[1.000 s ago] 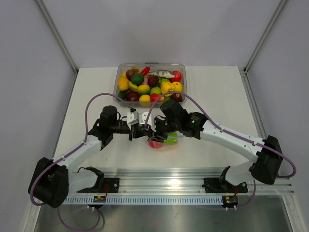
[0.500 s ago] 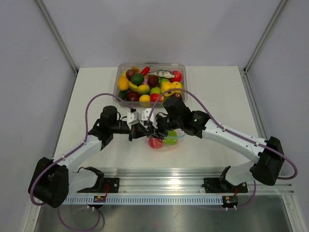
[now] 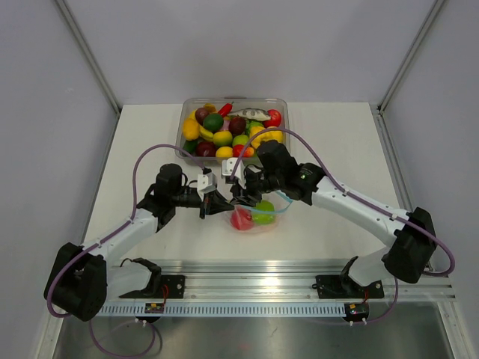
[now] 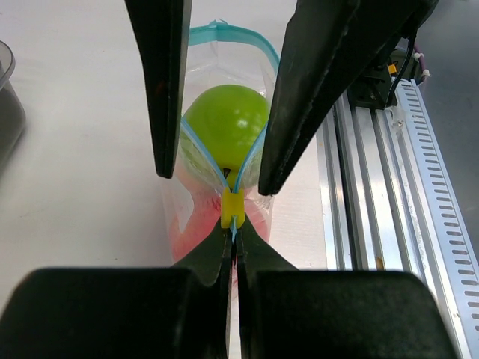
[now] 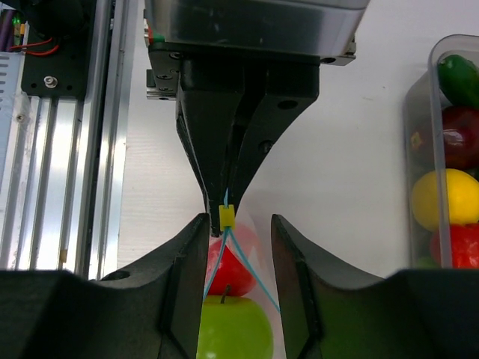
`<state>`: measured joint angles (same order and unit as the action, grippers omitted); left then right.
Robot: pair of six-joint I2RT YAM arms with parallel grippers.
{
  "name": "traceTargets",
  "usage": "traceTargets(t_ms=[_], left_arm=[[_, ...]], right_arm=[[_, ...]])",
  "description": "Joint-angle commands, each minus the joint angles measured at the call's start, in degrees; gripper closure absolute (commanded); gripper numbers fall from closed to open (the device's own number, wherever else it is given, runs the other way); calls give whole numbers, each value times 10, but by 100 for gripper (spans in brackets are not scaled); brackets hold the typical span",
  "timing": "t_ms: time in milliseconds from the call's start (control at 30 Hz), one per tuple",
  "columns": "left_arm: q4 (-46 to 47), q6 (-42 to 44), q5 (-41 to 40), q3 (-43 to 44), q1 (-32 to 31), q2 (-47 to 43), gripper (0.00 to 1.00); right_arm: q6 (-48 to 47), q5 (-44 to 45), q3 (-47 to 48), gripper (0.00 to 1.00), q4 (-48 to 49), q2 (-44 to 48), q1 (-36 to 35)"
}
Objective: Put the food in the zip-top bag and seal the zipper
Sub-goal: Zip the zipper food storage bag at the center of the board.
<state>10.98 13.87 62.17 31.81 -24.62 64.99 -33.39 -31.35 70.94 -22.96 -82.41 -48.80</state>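
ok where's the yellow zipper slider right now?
Centre of the left wrist view: the yellow slider sits on the zipper right at the tips of the shut left gripper, straddled by the open right gripper, green apple just beyond it.

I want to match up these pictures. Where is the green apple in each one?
Top external: the green apple is in the middle, inside the zip-top bag.
Left wrist: the green apple is in the upper middle, behind the yellow slider.
Right wrist: the green apple is at the bottom middle, cut off by the edge.
Shared landmark: the red fruit right next to it in the bag.
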Motion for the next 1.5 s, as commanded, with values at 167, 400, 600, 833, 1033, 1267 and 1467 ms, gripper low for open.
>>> traceTargets(t_ms=[167, 400, 600, 833, 1033, 1267, 1467], left_arm=[[14, 15, 14, 26, -2, 4, 100], [13, 15, 15, 26, -2, 5, 100], [13, 15, 15, 26, -2, 1, 100], [13, 15, 14, 25, -2, 1, 100], [10, 20, 9, 24, -2, 0, 100], [7, 27, -23, 23, 0, -5, 100], [38, 5, -63, 16, 14, -18, 100]], right_arm=[[-11, -58, 38, 54, -35, -28, 5], [-5, -56, 35, 64, -25, -31, 5], [-5, -61, 46, 69, -38, -44, 4], [-1, -59, 45, 80, -33, -48, 5], [2, -40, 23, 100, -17, -25, 6], [6, -36, -20, 100, -17, 32, 33], [15, -19, -57, 100, -32, 77, 49]])
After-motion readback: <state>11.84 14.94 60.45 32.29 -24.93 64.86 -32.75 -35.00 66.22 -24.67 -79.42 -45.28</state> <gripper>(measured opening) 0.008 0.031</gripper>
